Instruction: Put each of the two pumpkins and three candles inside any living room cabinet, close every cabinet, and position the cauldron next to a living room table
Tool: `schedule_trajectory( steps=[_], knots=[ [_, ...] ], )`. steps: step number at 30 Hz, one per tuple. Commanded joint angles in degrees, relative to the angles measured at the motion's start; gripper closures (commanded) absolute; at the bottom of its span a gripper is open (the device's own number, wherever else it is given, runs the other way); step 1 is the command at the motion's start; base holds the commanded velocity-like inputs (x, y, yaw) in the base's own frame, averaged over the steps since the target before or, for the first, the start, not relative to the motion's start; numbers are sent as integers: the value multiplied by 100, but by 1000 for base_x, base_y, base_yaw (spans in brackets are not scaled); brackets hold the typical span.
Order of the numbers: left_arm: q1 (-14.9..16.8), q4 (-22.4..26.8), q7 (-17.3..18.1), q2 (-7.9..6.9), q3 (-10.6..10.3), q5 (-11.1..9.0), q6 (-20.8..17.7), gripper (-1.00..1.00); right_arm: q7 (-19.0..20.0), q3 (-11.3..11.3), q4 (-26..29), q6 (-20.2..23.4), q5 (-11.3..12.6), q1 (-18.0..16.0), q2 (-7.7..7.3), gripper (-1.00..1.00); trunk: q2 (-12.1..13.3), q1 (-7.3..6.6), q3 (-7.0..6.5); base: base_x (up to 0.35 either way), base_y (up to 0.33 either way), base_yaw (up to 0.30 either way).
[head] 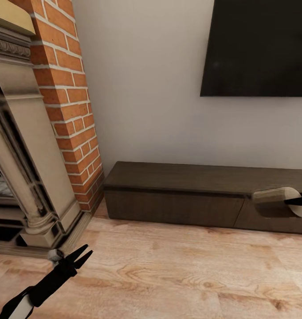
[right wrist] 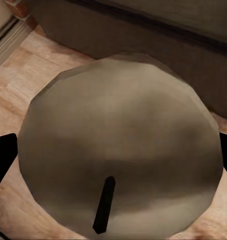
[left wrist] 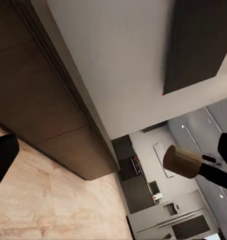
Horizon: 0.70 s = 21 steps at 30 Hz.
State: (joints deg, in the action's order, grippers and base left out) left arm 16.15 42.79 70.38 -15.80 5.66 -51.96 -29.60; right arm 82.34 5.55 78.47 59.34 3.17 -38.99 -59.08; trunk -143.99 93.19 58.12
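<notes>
R gripper [head: 301, 200] clamped on a stubby beige wax cylinder candle [head: 277, 202], held just in front of the long low dark brown wooden cabinet [head: 177, 195].
Candle looks light, stiff, smooth-sided, maybe slippery; best gripped across its round body. L gripper [head: 82, 256] spread, empty, near floor by the red brick fireplace [head: 66, 102]; drawers all shut.

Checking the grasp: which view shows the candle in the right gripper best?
The head view: the candle lies sideways before the cabinet. The right wrist view shows its wick end; the left wrist view, a small distant side.
</notes>
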Motion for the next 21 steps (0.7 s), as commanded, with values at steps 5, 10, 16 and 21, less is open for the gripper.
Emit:
schedule_trajectory(
  steps=[5, 10, 16, 21],
  knots=[
    [2, -48, -92, 0, 262, -18, -39, -100, -20, -562, -515, 66, 18, -12, -22, 100, -3, -2, 5, 0, 0, 0],
    [2, -105, -620, 29, 415, -22, -17, -100, -152, -1117, -699, 66, -452, -12, 95, 100, -3, -2, 5, 0, 0, 0],
    [2, -113, -1402, 74, 539, -43, -16, -100, -83, -1112, -251, -31, -718, -12, 61, 100, -3, -2, 5, 0, 0, 0],
    [2, -113, -1606, 84, 571, -101, -19, -100, -55, -1138, -76, -58, -722, -12, -28, 100, -3, -2, 5, 0, 0, 0]
  ],
)
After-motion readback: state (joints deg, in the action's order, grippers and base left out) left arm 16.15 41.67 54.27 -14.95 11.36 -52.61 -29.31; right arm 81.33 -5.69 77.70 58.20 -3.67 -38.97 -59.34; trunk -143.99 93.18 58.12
